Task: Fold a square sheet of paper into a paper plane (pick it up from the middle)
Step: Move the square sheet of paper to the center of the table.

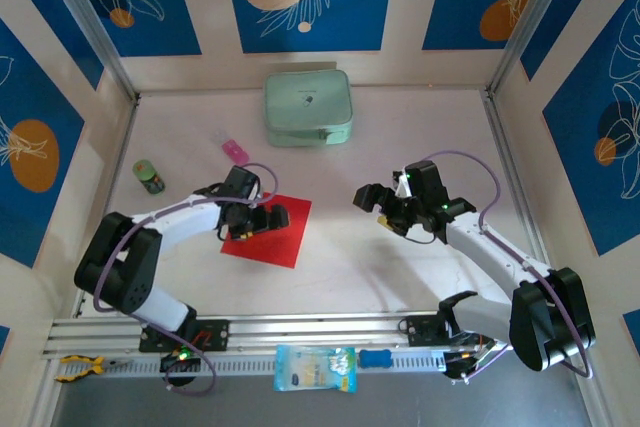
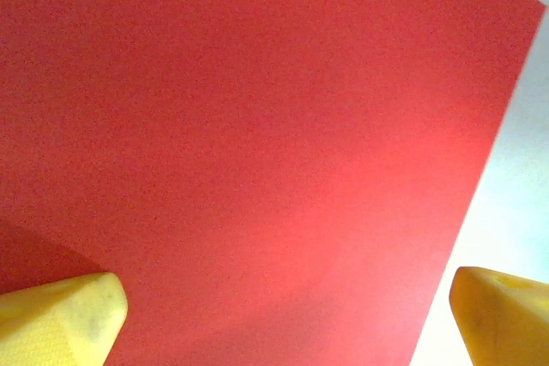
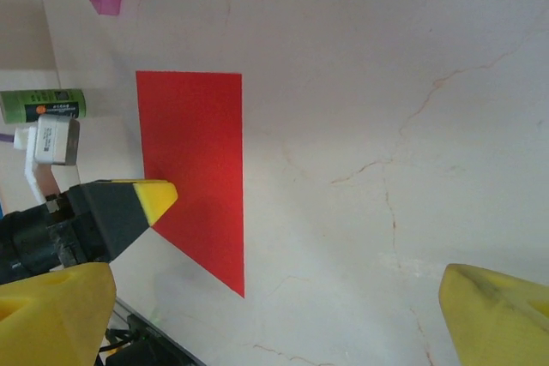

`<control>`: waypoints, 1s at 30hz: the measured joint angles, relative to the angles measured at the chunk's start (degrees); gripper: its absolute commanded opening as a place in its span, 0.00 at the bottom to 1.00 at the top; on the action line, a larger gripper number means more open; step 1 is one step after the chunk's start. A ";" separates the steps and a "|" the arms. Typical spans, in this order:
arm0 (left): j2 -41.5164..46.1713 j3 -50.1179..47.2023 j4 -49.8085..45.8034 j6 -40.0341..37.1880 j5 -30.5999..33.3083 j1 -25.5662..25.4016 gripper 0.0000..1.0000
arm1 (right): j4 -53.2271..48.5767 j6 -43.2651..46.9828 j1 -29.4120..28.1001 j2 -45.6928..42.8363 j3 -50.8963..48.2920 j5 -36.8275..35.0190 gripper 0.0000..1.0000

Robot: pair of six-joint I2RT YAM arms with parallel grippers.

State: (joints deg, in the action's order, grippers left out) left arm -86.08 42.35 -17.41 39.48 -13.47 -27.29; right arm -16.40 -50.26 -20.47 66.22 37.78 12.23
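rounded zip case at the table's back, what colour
The rounded zip case is pale mint green; top external view shows it best.

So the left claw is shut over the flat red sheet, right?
Not shut: the left claw is open over the flat red sheet. The left wrist view shows its yellow fingertips standing wide apart.
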 measured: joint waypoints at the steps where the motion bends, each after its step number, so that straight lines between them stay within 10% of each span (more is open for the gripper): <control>1: 0.96 -1.44 2.32 2.58 0.04 -0.61 1.00 | -0.13 -0.13 0.00 0.00 0.00 -0.31 0.97; 14: -3.43 -0.07 15.23 26.27 5.11 -15.56 1.00 | -1.90 -2.93 1.55 -0.02 -0.61 -2.60 0.97; 30: -3.23 9.18 2.01 16.83 14.05 -18.95 1.00 | -2.05 -1.64 2.62 -5.75 -2.27 -3.19 0.96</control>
State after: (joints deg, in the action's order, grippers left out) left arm -89.32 51.53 -15.40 56.31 0.58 -46.24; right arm -18.46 -51.90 -17.85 60.47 35.51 9.04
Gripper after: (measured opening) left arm 0.997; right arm 0.971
